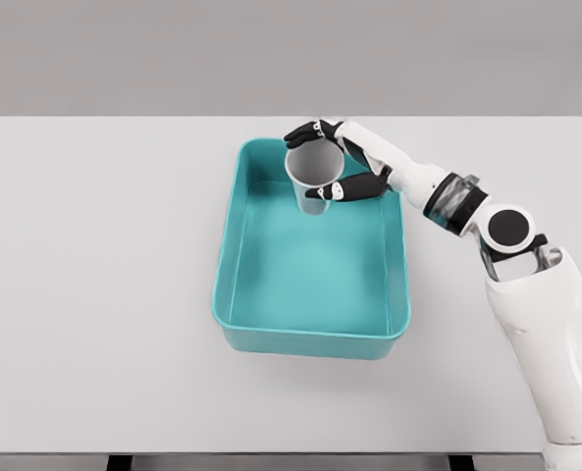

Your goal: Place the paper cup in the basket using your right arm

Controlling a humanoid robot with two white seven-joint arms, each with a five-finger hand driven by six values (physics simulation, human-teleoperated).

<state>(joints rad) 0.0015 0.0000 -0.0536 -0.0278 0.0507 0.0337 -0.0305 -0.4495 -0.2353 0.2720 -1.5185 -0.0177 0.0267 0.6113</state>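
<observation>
right hand (342, 162) over the far end of the teal basket (234, 211), fingers (347, 188) curled around the paper cup (313, 177), upright-ish, probably not touching the floor yet.

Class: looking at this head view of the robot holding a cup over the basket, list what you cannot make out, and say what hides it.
- Whether the cup touches the basket floor: one head view only gives no height.
- Far side of the cup: the right hand covers it.
- Left arm: out of view.
- Right arm's shoulder: cut off by the bottom edge.
</observation>
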